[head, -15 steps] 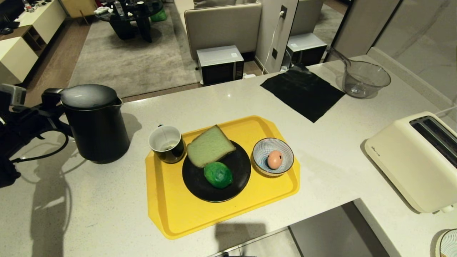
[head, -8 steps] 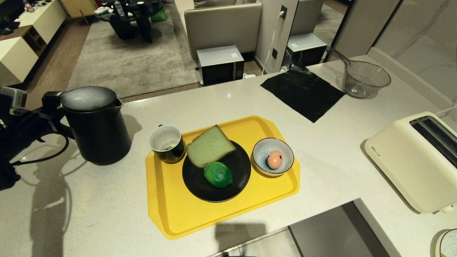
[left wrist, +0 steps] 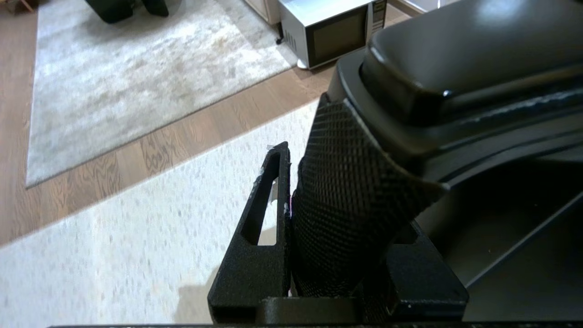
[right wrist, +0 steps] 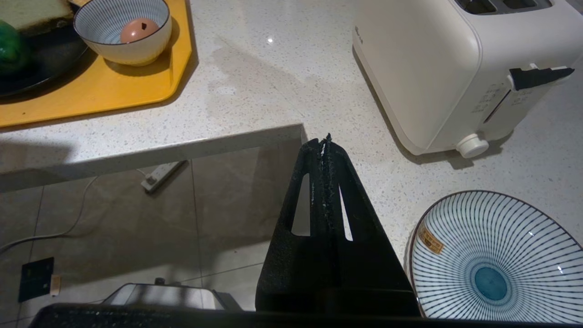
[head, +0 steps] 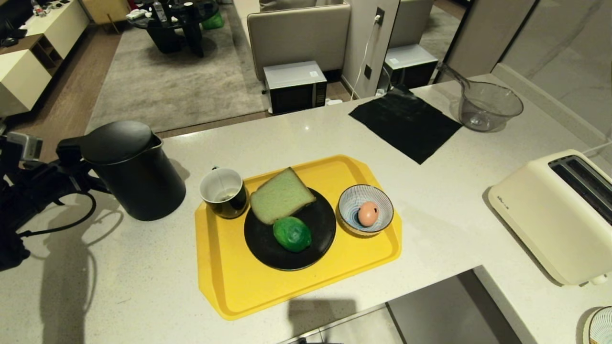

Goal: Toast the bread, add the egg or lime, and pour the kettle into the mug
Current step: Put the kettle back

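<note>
Head view: at the left of the frame we note the kettle, a matte black cylinder with a flat lid, tilted to the left, its base over the speckled pale stone counter. The left gripper is at its side handle at the far left. At centre lies a yellow plastic tray with chamfered corners. On it, at its upper left corner, stands the mug, glossy black outside, white inside. Beside it a round black plate carries the bread, a thick pale green square slice with thin brown crust, overhanging the plate's upper left rim, and the lime, glossy and slightly bumpy, just below the bread. A striped bowl at the tray's right holds a pinkish egg. A cream toaster sits at the right edge; a black mat and a clear glass bowl lie at upper right.

Left wrist view: we see the gripper's jaws closed narrowly on the kettle's handle, which has a knurled, diamond-patterned black surface; one slotted finger presses its side.

Right wrist view: the right gripper hangs over the counter's edge at centre frame, its rough-faced jaws pressed together, holding nothing. A second striped dish sits at lower right.
</note>
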